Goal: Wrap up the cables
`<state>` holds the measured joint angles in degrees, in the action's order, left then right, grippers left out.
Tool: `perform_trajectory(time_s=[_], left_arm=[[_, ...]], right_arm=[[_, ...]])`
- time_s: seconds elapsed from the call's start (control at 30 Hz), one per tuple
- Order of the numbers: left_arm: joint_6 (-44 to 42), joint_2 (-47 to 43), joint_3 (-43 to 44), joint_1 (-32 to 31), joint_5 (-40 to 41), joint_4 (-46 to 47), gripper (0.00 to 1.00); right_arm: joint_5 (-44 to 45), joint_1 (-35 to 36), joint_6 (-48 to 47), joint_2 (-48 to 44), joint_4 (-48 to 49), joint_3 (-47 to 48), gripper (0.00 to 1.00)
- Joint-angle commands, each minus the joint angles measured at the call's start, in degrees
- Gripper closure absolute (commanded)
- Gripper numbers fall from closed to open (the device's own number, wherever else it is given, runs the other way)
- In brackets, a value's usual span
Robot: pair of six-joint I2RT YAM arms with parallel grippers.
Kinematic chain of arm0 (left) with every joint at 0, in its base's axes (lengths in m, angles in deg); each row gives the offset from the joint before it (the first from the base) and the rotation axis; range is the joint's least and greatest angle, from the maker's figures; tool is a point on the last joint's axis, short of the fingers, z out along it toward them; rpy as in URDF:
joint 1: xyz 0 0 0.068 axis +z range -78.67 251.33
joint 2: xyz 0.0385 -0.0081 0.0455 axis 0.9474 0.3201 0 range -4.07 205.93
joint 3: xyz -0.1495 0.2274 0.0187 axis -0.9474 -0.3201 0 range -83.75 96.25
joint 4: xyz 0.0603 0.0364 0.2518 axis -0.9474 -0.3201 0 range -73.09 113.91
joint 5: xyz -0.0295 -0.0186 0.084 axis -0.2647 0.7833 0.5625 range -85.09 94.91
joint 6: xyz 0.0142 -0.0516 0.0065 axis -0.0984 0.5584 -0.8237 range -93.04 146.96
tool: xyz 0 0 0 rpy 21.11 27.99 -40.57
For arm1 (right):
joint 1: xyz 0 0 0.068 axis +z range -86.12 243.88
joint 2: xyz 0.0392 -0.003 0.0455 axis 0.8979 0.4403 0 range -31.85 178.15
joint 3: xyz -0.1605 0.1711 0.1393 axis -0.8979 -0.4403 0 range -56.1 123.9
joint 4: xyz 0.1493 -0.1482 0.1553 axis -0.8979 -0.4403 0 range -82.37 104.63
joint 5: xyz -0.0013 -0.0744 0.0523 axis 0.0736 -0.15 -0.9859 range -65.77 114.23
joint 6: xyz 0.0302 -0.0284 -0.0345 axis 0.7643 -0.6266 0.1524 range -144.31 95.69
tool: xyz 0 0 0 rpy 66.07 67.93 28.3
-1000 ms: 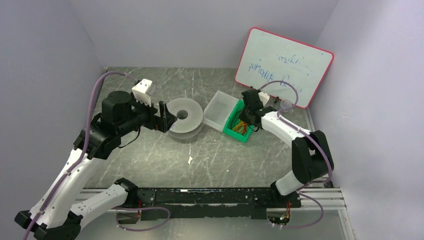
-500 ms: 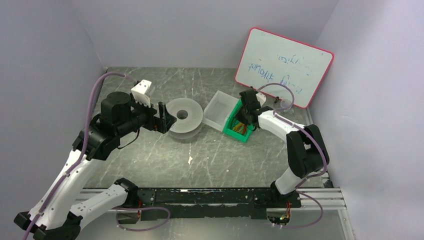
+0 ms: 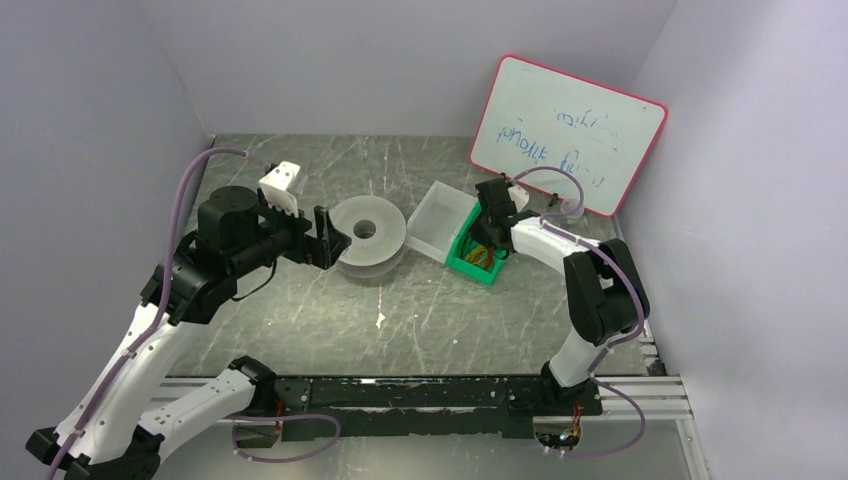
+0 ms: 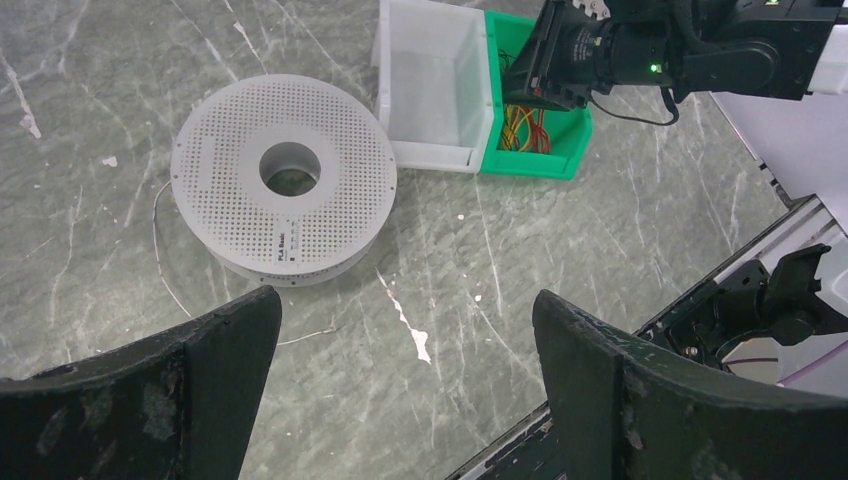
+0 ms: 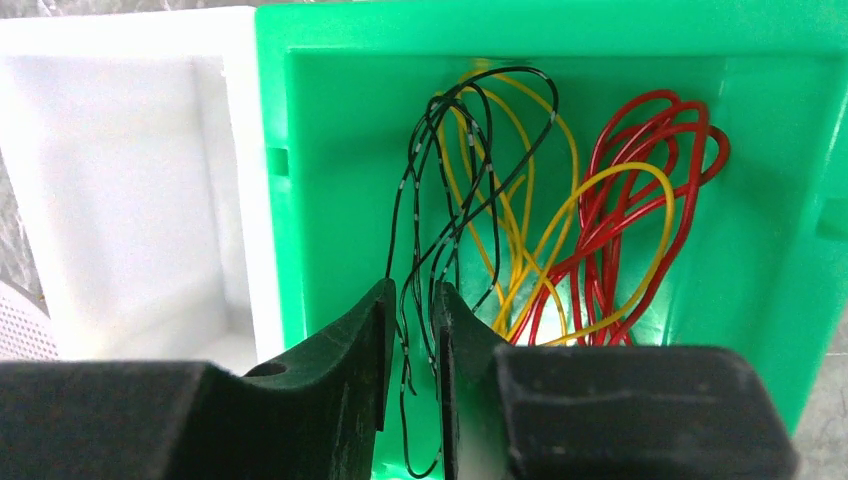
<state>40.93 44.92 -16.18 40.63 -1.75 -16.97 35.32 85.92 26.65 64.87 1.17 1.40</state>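
The cables lie tangled in a green bin: black, yellow and red loops. No green cable shows. My right gripper is down inside the bin, its jaws a narrow gap apart with black cable strands hanging between them. From above, the right gripper sits over the green bin. My left gripper is open wide and empty, held above the table next to a white perforated spool. The left wrist view shows the spool and the cables.
A white bin stands against the green bin's left side. A whiteboard with a red rim leans on the back right wall. A thin pale strand curls on the table beside the spool. Walls close in on three sides.
My right arm has swung its elbow in and pushed the gripper further left and down into the green bin. My left arm has barely shifted.
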Motion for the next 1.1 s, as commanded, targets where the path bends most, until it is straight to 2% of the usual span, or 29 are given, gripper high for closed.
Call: perform_trajectory(time_s=[0.0, 0.43, 0.5, 0.6, 0.8, 1.07], left_arm=[[0.48, -0.74, 0.80, -0.06, 0.07, -0.87, 0.00], [0.52, -0.81, 2.07, -0.06, -0.04, -2.03, 0.00], [0.61, -1.06, 2.06, -0.06, 0.17, -1.99, 0.00], [0.76, -1.25, 1.95, -0.06, 0.24, -1.93, 0.00], [1.20, -1.17, 1.87, -0.02, -0.22, -1.59, 0.00], [1.41, -0.18, 2.13, -0.06, -0.99, -0.91, 0.00]], right_arm=[[0.69, -0.42, 0.87, 1.08, 1.57, 1.39, 0.76], [2.62, -0.60, 0.55, 4.02, 1.92, 2.97, 0.78], [2.85, -0.64, 0.34, 4.25, 1.94, 3.13, 0.83], [2.93, -0.77, -0.10, 3.65, 1.52, 3.25, 1.00], [4.62, -0.75, -1.25, -4.03, 1.50, 0.74, 1.00], [7.65, -0.77, -4.80, -16.76, -1.62, 2.15, 1.00]])
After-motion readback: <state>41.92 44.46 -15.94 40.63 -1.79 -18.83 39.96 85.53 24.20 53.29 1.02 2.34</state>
